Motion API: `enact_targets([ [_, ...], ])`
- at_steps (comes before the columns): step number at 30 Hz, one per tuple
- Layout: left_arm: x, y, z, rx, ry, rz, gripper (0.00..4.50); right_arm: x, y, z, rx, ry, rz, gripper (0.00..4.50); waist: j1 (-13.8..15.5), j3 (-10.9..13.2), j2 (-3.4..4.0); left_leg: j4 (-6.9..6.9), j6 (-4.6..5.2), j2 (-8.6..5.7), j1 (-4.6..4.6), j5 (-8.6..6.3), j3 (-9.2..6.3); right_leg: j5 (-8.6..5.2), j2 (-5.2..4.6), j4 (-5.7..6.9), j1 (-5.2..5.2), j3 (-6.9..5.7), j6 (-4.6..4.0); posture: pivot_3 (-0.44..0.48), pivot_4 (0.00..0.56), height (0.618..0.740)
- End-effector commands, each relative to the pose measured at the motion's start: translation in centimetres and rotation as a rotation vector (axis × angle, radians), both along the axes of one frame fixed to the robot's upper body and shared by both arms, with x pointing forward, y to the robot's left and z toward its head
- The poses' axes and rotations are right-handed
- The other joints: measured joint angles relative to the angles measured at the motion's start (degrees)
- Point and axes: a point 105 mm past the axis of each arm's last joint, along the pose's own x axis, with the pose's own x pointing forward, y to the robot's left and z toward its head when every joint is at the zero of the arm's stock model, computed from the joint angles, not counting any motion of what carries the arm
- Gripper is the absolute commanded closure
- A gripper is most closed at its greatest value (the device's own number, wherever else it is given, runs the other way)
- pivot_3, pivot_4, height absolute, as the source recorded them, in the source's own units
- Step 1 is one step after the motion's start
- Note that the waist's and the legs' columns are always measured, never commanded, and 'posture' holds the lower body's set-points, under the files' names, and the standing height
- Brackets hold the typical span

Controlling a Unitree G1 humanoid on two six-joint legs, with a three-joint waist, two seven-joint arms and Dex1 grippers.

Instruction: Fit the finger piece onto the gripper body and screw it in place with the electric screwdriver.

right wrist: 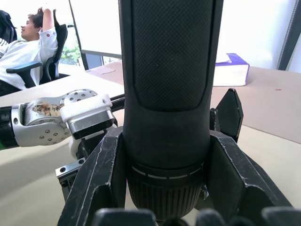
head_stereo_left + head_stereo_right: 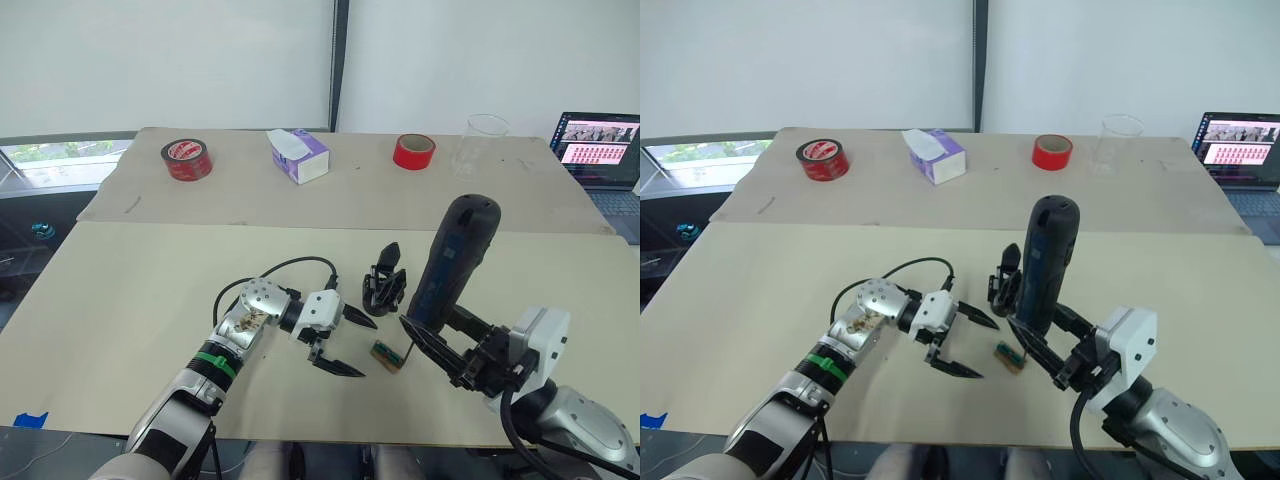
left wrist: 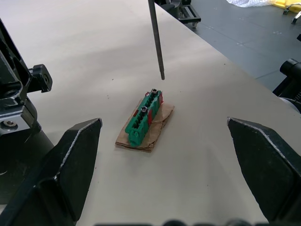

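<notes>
Nearest the head camera, the right gripper (image 2: 440, 352) is clamped round the lower barrel of the electric screwdriver (image 2: 455, 258), its two black fingers hugging the textured grip on either side; the tool stands tilted, its thin metal bit hanging just above one end of a small green block (image 3: 143, 118) that lies on a scrap of brown paper. That block sits between the two grippers, just ahead of the left gripper (image 2: 345, 342), whose fingers are spread wide and empty, one on each side of the block but touching nothing; the gripper body (image 2: 384, 283) stands a little beyond the left fingertips and close beside the screwdriver barrel. A separate finger piece I cannot pick out for certain; the one black pointed finger I see rises from the gripper body itself.

Judging by looks, the screwdriver is stiff, fairly heavy and top-heavy held this low; the dimpled grip should resist slipping. The gripper body looks hard, compact and light enough to skid under a driving bit, so it wants holding by its chunky ribbed flanks, not by the slim finger, which looks the easiest part to snap.

Readable writing: none that I can make out; the red tape roll (image 2: 186, 158) carries white print too small to read.
</notes>
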Motion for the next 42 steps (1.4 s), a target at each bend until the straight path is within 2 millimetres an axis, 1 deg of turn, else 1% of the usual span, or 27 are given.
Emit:
enact_targets([
  [1,0.0,-0.1,0.8,-0.026,-0.033,-0.011,0.0,-0.8,0.8,2.1,0.008,-0.101,0.037,2.6,0.01,0.0,0.0,0.0,0.0,0.0,0.0,0.0,0.0,0.0,0.0,0.0,0.0,0.0,0.0,0.0,0.15,0.74],
  [17,0.1,-0.1,0.9,-0.027,-0.037,-0.008,0.0,0.1,0.5,1.4,-0.004,-0.085,0.041,2.6,0.01,0.0,0.0,0.0,0.0,0.0,0.0,0.0,0.0,0.0,0.0,0.0,0.0,0.0,0.0,0.0,0.15,0.74],
  [33,0.2,0.0,1.0,-0.026,-0.041,-0.006,0.0,0.0,0.7,1.4,-0.008,-0.084,0.042,2.6,0.02,0.0,0.0,0.0,0.0,0.0,0.0,0.0,0.0,0.01,0.0,0.0,0.0,0.0,-0.01,0.0,0.15,0.74],
  [42,0.2,0.0,1.0,-0.025,-0.039,-0.005,0.0,0.2,0.5,1.0,-0.012,-0.079,0.036,2.6,0.02,0.0,0.0,0.01,0.0,0.0,0.0,0.0,0.0,0.01,0.0,0.0,0.0,0.0,-0.01,0.0,0.15,0.74],
])
